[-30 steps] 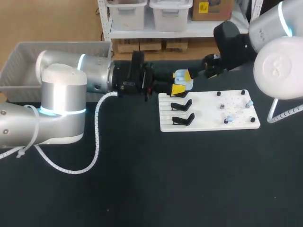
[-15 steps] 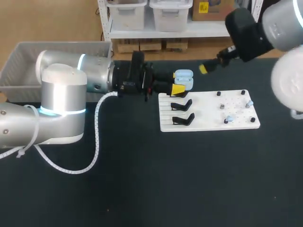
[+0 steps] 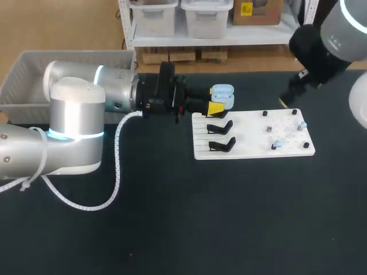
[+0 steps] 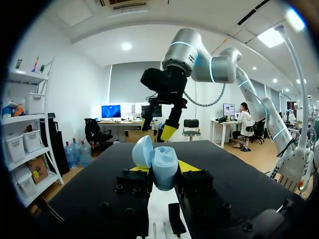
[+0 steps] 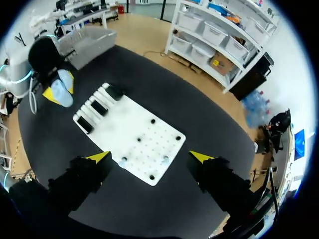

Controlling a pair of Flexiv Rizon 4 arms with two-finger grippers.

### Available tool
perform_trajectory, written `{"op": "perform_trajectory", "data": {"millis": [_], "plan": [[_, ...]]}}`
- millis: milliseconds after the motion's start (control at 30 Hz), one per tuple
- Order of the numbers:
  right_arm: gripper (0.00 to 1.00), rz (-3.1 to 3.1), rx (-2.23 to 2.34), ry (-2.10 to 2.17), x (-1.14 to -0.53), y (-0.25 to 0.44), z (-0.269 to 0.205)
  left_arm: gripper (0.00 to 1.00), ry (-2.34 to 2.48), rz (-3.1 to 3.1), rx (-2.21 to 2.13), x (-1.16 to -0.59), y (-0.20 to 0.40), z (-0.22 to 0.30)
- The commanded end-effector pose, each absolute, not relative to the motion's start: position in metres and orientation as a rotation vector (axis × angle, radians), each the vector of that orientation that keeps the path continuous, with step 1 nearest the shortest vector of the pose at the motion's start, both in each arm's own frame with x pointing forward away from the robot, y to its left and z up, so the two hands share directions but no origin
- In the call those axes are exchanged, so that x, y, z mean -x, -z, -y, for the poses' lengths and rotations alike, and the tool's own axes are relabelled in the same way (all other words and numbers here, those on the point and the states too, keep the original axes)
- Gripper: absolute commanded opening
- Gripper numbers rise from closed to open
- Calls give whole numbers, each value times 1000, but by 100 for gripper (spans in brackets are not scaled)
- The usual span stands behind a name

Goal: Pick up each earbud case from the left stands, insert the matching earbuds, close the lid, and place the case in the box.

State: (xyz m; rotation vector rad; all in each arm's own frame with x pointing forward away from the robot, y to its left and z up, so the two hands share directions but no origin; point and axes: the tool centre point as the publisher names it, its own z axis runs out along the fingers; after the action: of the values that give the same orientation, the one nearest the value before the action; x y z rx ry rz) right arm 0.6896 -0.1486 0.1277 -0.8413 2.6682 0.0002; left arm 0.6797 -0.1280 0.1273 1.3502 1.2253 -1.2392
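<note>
My left gripper (image 3: 217,104) is shut on a light blue earbud case (image 3: 222,95) with its lid up, held over the far left corner of the white board (image 3: 252,150). In the left wrist view the case (image 4: 163,168) sits between the yellow fingertips (image 4: 187,165). Two pale blue earbuds (image 3: 300,124) (image 3: 277,144) rest on pegs at the board's right end. My right gripper (image 3: 285,100) hangs open and empty above the board's far right edge; in its own view it (image 5: 150,157) looks down on the board (image 5: 134,130) and both earbuds (image 5: 123,162) (image 5: 165,160).
Empty black stands (image 3: 221,127) (image 3: 222,144) sit on the board's left part. A grey box (image 3: 34,71) stands at the table's far left, behind my left arm. Bare black tabletop (image 3: 229,217) lies in front of the board.
My right arm has pulled away from the held case and swung right, now hanging over the board's far right edge. The left arm and case have stayed still.
</note>
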Motion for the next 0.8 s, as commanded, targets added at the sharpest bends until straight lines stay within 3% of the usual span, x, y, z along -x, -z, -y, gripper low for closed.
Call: {"op": "perform_trajectory", "data": {"millis": [33,800], "plan": [[100,-2669,798,169,-691,-115,155,0,1236,-1223,-1346,-679,-127,128],[100,-2919,713,62,-681,-55,177,0,1236,-1223,-1346,-679,-127,128]]}}
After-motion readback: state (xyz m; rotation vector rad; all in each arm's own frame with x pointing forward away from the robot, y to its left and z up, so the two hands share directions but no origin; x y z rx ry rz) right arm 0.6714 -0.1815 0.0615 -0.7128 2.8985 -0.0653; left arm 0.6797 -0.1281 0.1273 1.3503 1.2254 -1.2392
